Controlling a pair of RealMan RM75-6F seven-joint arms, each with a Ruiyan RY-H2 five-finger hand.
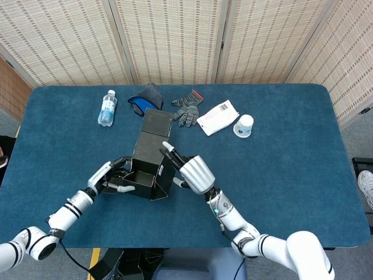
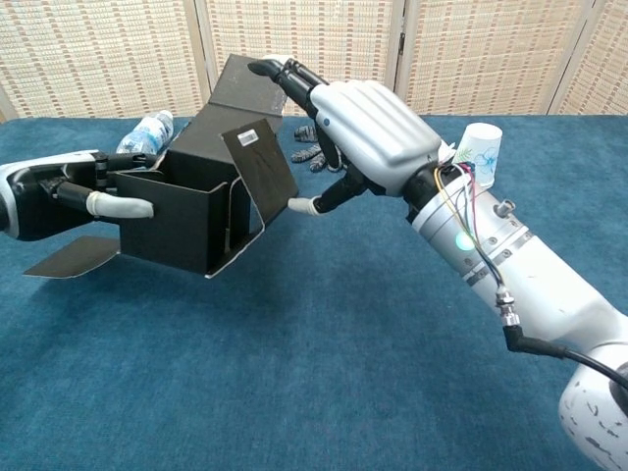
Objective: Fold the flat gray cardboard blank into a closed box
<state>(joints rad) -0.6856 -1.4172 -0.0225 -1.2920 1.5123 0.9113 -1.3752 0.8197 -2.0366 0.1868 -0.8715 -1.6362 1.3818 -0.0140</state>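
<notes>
Box: the gray cardboard box (image 1: 145, 169) sits near the front-left of the blue table (image 1: 291, 169), partly formed, walls up, mouth open toward you.
Left hand: your left hand (image 1: 111, 178) grips the box's left wall, thumb laid across the outside face in the chest view, fingers on the far side. It looks to be there as an anchor, so the shell does not slide while the other side is folded.
Right hand: your right hand (image 2: 363, 132) holds nothing; fingers stretched and close together, clear of the right side flap (image 2: 257, 162), thumb tip under its lower edge. You are using it as a paddle rather than a clamp.
Side flap: tilted up and inward, not yet seated against the box.
Lid panel: the long lid panel (image 1: 152, 133) stands behind, leaning away, left free for a later fold.
Loose flap: a small flap (image 2: 69, 255) sticks out from the box's bottom by the left wrist.
Step, as I judge it: closing the right side; lid not yet done.
Risk: push too hard and the box may skid left.
</notes>
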